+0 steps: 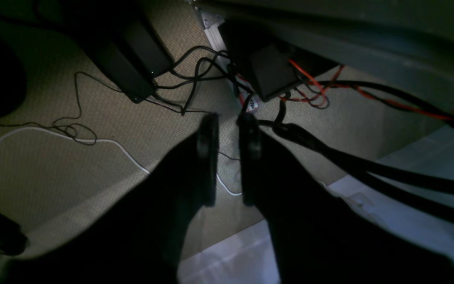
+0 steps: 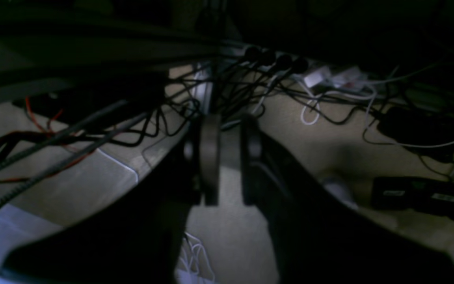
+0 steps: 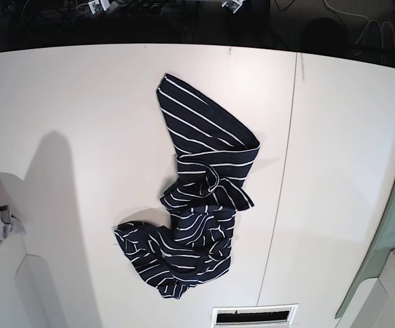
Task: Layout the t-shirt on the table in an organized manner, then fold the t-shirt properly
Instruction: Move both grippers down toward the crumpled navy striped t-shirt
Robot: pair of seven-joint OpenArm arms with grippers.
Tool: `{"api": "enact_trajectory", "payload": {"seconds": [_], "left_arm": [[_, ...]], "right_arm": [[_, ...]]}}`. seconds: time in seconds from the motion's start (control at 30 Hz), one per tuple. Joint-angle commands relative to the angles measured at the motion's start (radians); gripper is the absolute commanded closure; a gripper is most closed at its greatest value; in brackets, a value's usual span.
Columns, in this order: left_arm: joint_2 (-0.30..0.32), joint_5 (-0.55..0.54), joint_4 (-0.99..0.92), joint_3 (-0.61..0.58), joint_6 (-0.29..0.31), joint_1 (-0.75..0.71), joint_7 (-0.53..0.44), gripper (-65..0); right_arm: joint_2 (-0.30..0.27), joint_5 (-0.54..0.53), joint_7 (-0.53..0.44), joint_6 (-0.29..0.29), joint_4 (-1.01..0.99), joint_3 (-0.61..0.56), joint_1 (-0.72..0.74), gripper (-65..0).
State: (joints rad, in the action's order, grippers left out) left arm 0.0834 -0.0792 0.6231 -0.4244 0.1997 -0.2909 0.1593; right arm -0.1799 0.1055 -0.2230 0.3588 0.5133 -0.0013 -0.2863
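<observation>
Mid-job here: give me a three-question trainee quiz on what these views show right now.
1. True or false: the t-shirt lies flat and spread out on the table.
2. What does the left gripper hold? A) the shirt B) a cable C) nothing
3. Fill in: both wrist views look down at cables on the ____.

Key:
1. False: it lies crumpled in a bunched heap.
2. C: its jaws stand slightly apart with only floor showing between them, as do those of the right gripper.
3. Floor.
</observation>
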Motion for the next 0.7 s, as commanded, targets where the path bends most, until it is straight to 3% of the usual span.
{"api": "enact_trajectory", "payload": {"seconds": [0.0,0.13,0.3,0.4,0.67], "left_arm": [[0.000,-0.001,0.008,0.000,0.007,-0.012,0.018,-12.5],[0.007,0.052,0.065,0.000,0.006,-0.056,0.036,-12.5],[0.055,0.057,0.251,0.001,0.006,-0.156,0.028,-12.5],[0.090,0.056,0.386,0.019,-0.007,-0.215,0.032,-12.6],[0.119,0.058,0.777,0.240,-0.031,-0.384,0.034,-12.6]], "right_arm": [[-0.008,0.000,-0.010,0.027,0.012,-0.001,-0.009,-10.2],[-0.020,0.000,-0.010,0.084,0.079,-0.001,-0.049,-10.2],[-0.055,-0.002,-0.009,0.094,0.254,-0.001,-0.157,-10.2],[-0.089,-0.045,-0.009,0.152,0.377,-0.001,-0.233,-10.2],[-0.190,-0.179,-0.008,0.173,0.726,-0.001,-0.427,-10.2]]}}
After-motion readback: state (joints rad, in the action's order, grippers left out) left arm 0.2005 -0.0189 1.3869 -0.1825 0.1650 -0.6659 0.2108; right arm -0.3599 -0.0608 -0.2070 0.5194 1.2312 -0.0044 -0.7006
